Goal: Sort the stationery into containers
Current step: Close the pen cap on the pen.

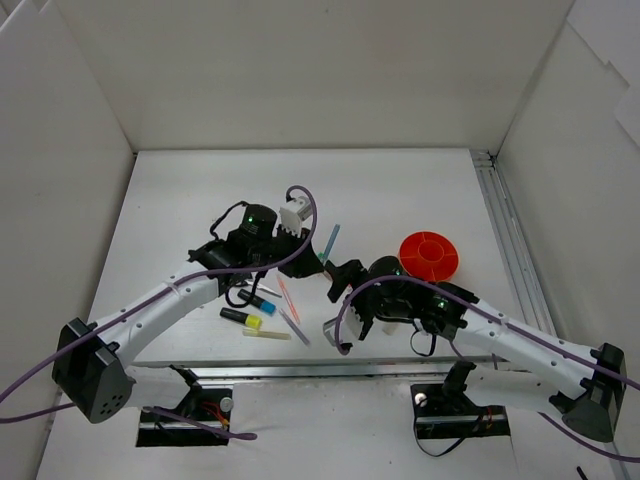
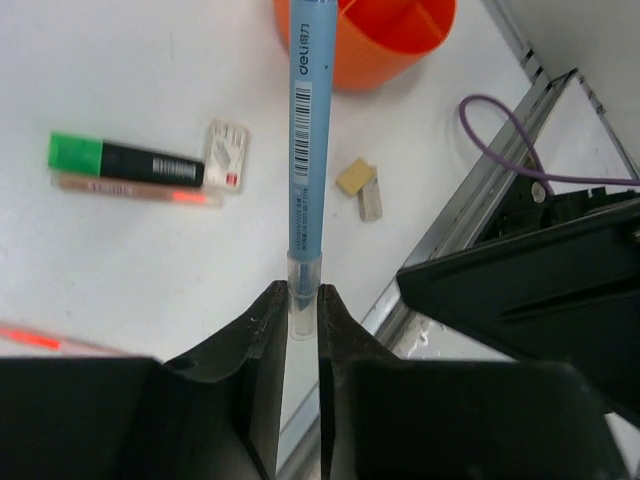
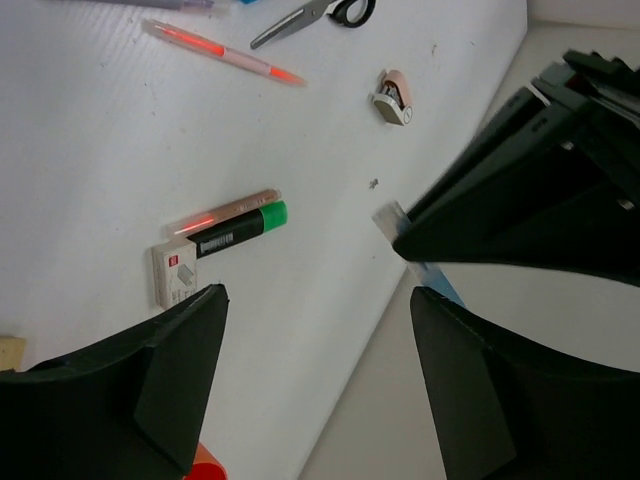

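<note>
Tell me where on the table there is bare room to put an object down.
Bare: the far strip of the table along the back wall, and the patch right of the orange pot toward the rail. Crowded: the near middle, where highlighters and pens lie beside the left arm.

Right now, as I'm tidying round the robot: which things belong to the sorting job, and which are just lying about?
Job: blue pen held in the left gripper, green highlighter, white eraser, beige eraser, clip, orange pot.
Lying about: purple cable, metal rail at the table edge.
</note>
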`<control>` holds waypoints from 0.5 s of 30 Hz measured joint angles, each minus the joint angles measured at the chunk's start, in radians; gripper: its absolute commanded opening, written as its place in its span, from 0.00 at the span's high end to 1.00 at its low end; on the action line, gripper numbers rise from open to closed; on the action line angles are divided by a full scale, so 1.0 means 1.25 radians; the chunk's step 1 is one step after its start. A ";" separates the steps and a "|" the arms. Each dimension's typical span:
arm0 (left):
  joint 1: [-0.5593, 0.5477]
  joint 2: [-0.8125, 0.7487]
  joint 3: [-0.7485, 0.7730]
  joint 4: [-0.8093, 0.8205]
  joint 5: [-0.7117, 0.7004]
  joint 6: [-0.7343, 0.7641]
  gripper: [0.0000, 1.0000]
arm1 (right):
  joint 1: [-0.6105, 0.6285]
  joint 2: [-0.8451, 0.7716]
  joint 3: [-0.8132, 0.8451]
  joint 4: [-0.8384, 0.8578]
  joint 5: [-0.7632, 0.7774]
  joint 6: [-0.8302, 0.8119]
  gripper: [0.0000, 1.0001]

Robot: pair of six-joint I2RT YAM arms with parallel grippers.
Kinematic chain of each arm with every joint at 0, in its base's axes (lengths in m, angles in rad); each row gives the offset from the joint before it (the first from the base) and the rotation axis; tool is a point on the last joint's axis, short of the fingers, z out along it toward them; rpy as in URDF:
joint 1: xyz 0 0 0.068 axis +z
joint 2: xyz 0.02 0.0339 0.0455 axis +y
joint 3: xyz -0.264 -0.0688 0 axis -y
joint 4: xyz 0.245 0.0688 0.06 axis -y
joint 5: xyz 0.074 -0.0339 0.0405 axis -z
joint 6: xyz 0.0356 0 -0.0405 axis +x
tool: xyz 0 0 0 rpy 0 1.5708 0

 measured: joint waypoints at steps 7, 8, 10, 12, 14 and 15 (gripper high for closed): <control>0.000 0.023 -0.017 -0.101 0.015 -0.036 1.00 | -0.018 0.030 0.024 0.015 0.029 -0.006 0.13; 0.000 0.026 -0.017 -0.109 0.020 -0.038 1.00 | -0.023 0.033 0.025 0.019 0.030 -0.006 0.13; 0.000 0.029 -0.017 -0.121 0.037 -0.044 1.00 | -0.031 0.041 0.025 0.026 0.028 -0.006 0.13; 0.000 0.030 -0.017 -0.121 0.058 -0.048 1.00 | -0.033 0.052 0.025 0.036 0.026 -0.006 0.16; -0.001 0.030 -0.017 -0.123 0.074 -0.049 1.00 | -0.035 0.067 0.025 0.048 0.021 -0.004 0.18; -0.002 0.030 -0.017 -0.125 0.078 -0.049 1.00 | -0.035 0.078 0.026 0.055 0.018 -0.002 0.19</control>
